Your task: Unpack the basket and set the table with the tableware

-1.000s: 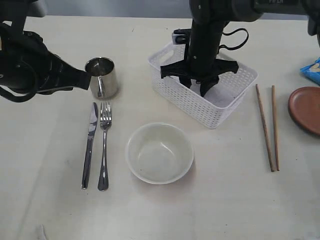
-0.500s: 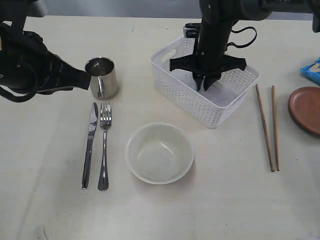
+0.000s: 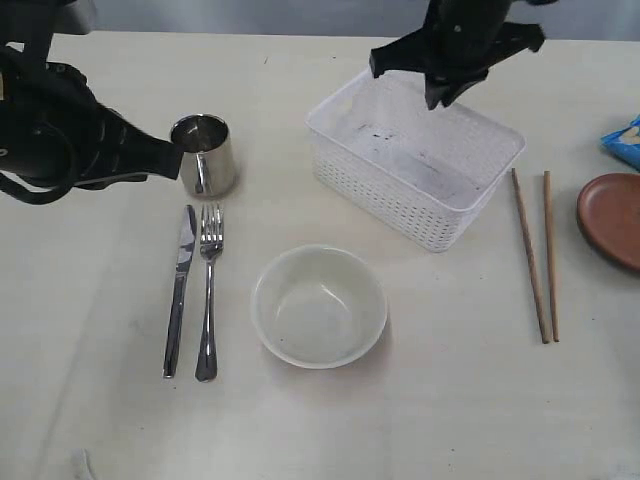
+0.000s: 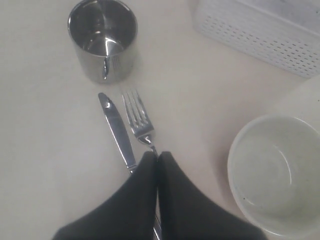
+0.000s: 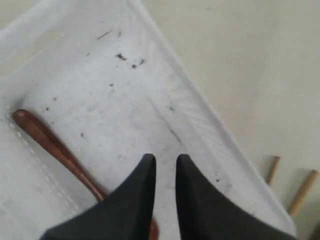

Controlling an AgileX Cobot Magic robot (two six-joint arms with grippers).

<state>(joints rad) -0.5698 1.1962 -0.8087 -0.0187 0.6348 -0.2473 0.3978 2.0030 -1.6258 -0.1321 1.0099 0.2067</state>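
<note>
The white basket (image 3: 415,165) stands at the back centre of the table (image 3: 440,400). My right gripper (image 3: 445,90) hovers above it, slightly open (image 5: 165,159) with nothing between its fingers. The reddish-brown wooden spoon (image 5: 50,145) lies on the basket floor (image 5: 110,95), beside the fingers. Steel mug (image 3: 203,155), knife (image 3: 180,290), fork (image 3: 208,290) and cream bowl (image 3: 318,305) sit on the table. Two chopsticks (image 3: 530,255) lie right of the basket, with the brown plate (image 3: 612,218) at the right edge. My left gripper (image 4: 158,155) is shut and empty, hanging high just left of the mug.
A blue snack bag (image 3: 622,140) lies at the right edge behind the plate. The left arm (image 3: 70,130) fills the left side beside the mug. The basket's near wall hides the spoon in the exterior view.
My right gripper has risen out of the basket and moved back, holding nothing. The basket shifted slightly. The left arm has not moved.
</note>
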